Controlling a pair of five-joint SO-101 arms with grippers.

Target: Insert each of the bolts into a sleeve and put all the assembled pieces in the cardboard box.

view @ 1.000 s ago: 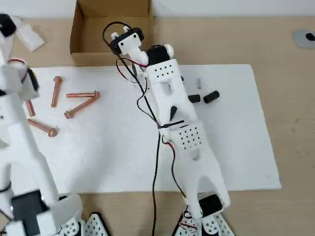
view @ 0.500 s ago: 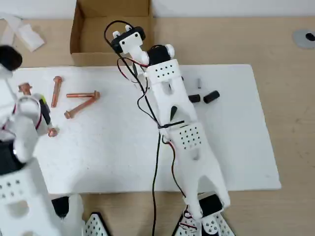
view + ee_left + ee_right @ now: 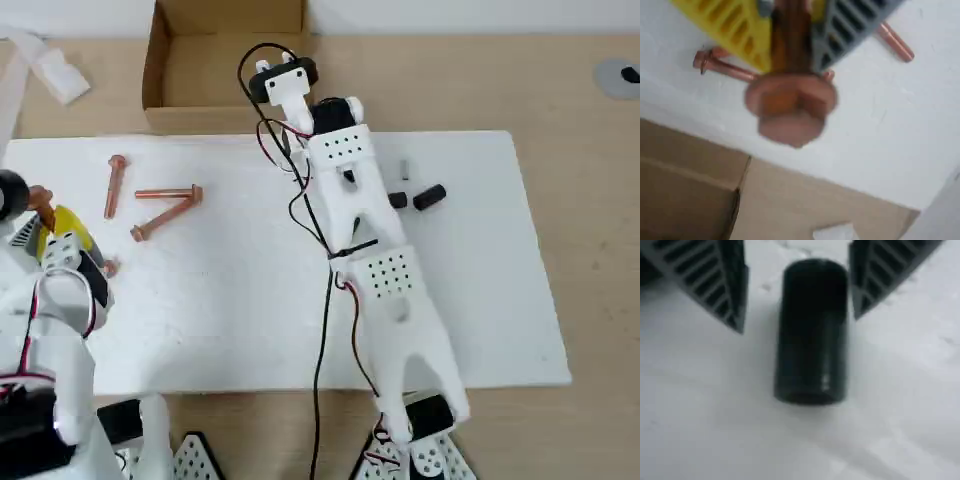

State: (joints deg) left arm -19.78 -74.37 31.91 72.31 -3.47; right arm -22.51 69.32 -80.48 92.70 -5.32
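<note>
My left gripper [image 3: 792,60]: clamped on one copper bolt [image 3: 790,107], over the left side of the white mat [image 3: 250,300]. My right gripper [image 3: 797,315]: jaws apart, astride a black sleeve [image 3: 812,335] lying on the mat. Step in hand, I judge, is pairing: next I close on the sleeve and align its bore with the bolt.

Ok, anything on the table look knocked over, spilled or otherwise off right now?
Nothing stands out. The left gripper is shut on one bolt. The right gripper is open, with a finger on either side of a sleeve lying on the white mat. The loose bolts lie flat, and the cardboard box sits upright.
</note>
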